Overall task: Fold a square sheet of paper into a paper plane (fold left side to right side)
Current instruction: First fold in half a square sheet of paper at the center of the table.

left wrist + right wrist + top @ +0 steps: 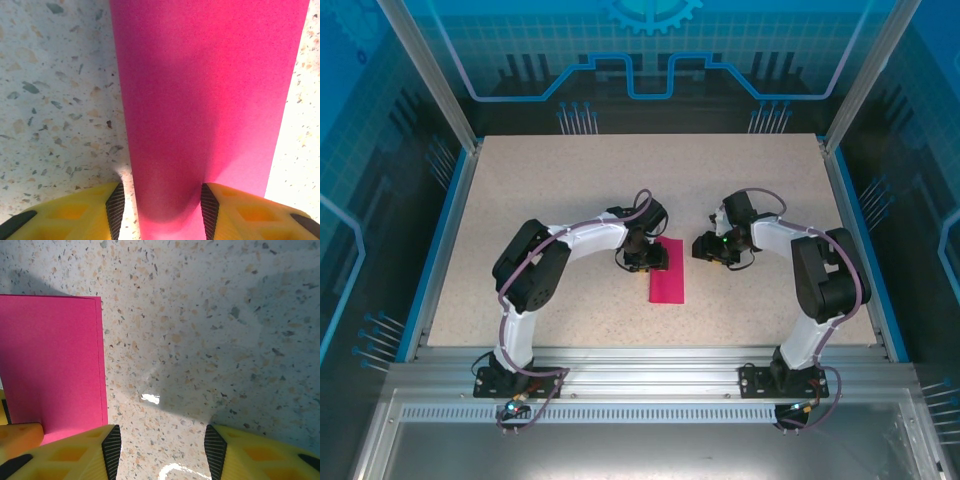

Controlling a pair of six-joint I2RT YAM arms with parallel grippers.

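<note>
Now: the pink sheet of paper [668, 275] lies flat on the speckled worktop [570, 190], between the two arms.
Paper shape: a long, thin strip, folded in two. It is not a plane.
Paper from above: it sits near the middle of the worktop. Its far end is under the left pincer [645, 258].
Left pincer: it points down at the far end of the paper, and its two yellow fingers stand apart.
Left wrist view: the paper [200, 100] runs up the picture from between the fingers of the left pincer [161, 200]. One finger [75, 215] is over the worktop [50, 100], just beside the paper's edge. The other finger [250, 210] is over the paper. They do not pinch it.
Right pincer: it [710, 248] is just beside the paper's far end, on the right side, apart from the paper.
Right wrist view: the right pincer [162, 445] has its fingers spread wide, with bare worktop [225, 340] between them. It holds nothing.
Paper edges: in the right wrist view the paper [50, 360] shows two layers. The top layer stops just short of the bottom one along one side.
Yellow bit: the yellow-orange piece [20, 432] over the paper in the right wrist view is a finger of the left pincer.
</note>
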